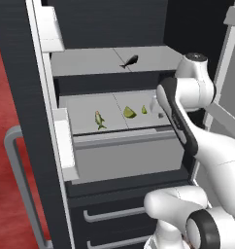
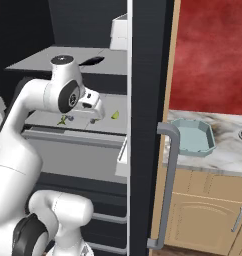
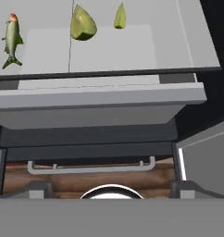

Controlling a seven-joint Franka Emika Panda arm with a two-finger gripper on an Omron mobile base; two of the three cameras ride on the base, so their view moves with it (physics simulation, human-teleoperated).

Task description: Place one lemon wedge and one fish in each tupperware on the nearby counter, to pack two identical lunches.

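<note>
Blue tupperware [image 2: 194, 137] on counter [image 2: 233, 160], right base view.

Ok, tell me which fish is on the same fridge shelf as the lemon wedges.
The green fish, left of the two wedges. The dark fish lies on the shelf above.

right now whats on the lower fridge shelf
On the lower fridge shelf lie a green fish and two lemon wedges. The arm covers the shelf's right end, so anything there is hidden.
</note>
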